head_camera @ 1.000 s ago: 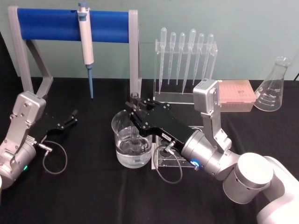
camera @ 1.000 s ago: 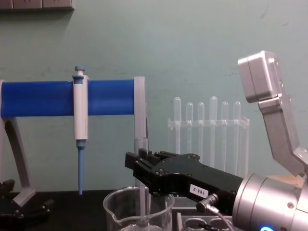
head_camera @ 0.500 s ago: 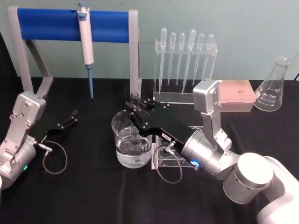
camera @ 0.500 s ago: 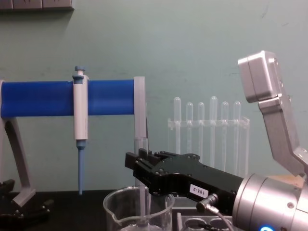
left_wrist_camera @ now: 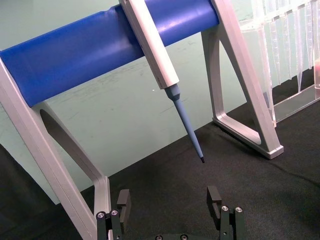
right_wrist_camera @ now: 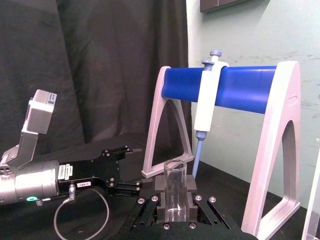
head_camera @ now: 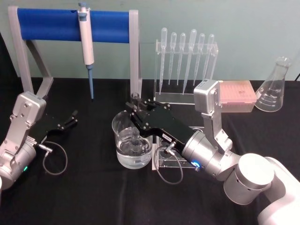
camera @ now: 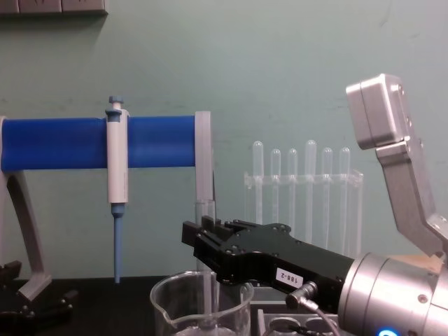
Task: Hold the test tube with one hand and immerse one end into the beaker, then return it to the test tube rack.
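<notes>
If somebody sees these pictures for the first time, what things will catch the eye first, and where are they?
First comes the black right hand in the middle, shut on an upright test tube whose lower end goes down into the beaker of clear liquid. Behind it, a white-and-blue pipette hangs on a blue bar stand. The left hand rests open at the left side.

White label (camera: 290, 276) on right claw (camera: 203, 234) (perhaps) reads 188-2.
</notes>
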